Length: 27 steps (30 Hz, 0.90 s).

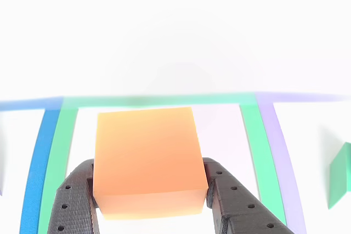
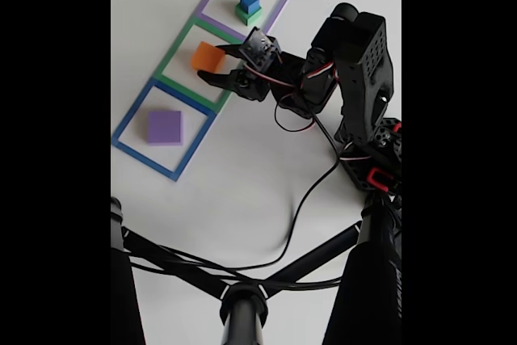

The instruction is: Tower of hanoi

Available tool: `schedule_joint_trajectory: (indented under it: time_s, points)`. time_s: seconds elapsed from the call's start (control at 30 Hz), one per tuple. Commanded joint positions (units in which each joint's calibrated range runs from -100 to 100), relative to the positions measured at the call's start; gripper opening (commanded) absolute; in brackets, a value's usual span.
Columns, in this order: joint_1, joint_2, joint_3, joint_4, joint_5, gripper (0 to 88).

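The gripper (image 1: 151,201) is clasping the orange block (image 1: 147,157) inside the green outline (image 2: 179,46), while the purple slab (image 2: 165,128) is lying in the blue outline (image 2: 129,115) near the surface's left edge in the fixed view.

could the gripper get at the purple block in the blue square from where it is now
Probably yes, once freed: the purple block sits alone in the blue outline with nothing over it, but the gripper currently flanks the orange block.

other view: rides on the arm, close behind the gripper (image 1: 151,201), facing forward and low over the table | fixed view: high above, looking down on the whole arm (image 2: 355,78) | shared: orange block (image 1: 148,160) inside the green outline (image 1: 255,152)
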Motion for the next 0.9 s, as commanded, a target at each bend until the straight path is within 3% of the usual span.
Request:
schedule_joint_trajectory:
  time_s: [0.0, 0.33, 0.57, 0.87]
  points:
    - [-1.16, -20.6, 2.26, 15.5, 0.0, 10.7]
    - [-1.93, -57.26, -11.74, 72.66, 0.0, 9.6]
    - [-4.62, -62.27, -40.83, 109.26, 0.0, 8.6]
    - [-8.55, -61.94, -66.92, 135.42, 0.0, 8.1]
